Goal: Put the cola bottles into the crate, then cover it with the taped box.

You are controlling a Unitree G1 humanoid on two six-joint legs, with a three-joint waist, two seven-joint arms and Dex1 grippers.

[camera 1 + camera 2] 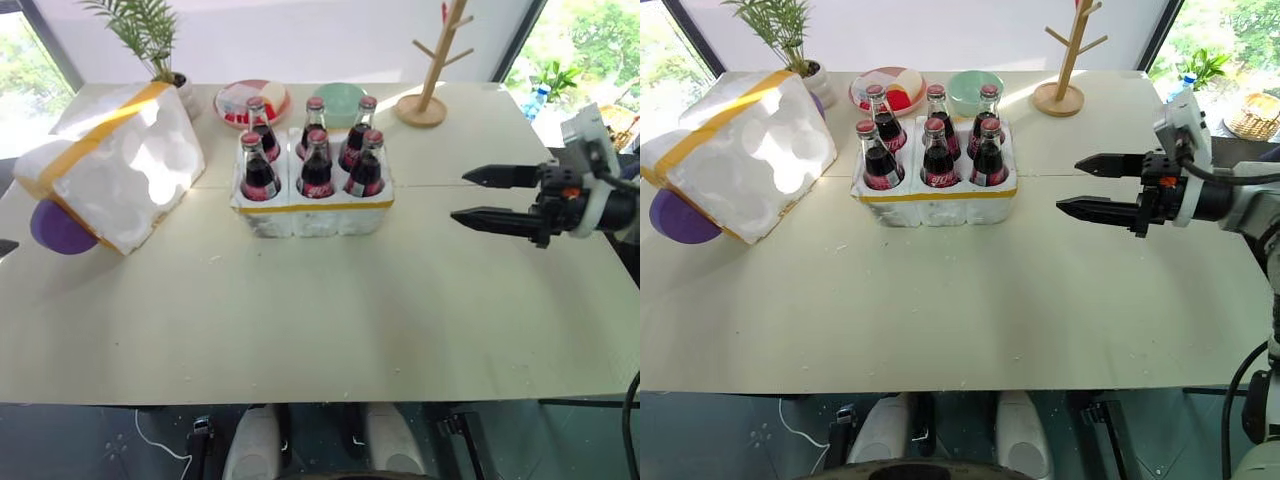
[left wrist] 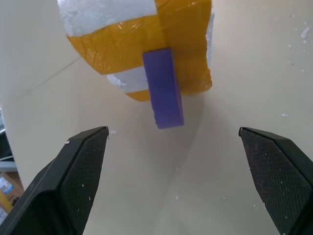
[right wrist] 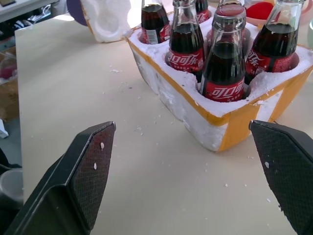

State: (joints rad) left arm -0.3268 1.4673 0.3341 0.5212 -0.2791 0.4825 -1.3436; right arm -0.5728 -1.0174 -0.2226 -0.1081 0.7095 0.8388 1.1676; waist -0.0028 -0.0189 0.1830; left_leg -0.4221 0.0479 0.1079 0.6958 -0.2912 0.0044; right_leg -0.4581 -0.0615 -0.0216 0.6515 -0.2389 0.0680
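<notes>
With all six cola bottles point(image 1: 315, 160) seated in the crate point(image 1: 312, 208), approach the taped box point(image 1: 115, 165), left of the crate, with both grippers' fingers wide.

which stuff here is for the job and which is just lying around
For the job:
cola bottles, all six in the crate
taped box, tipped beside it

Lying about:
purple disc
plant
red plate
green bowl
wooden rack
</notes>
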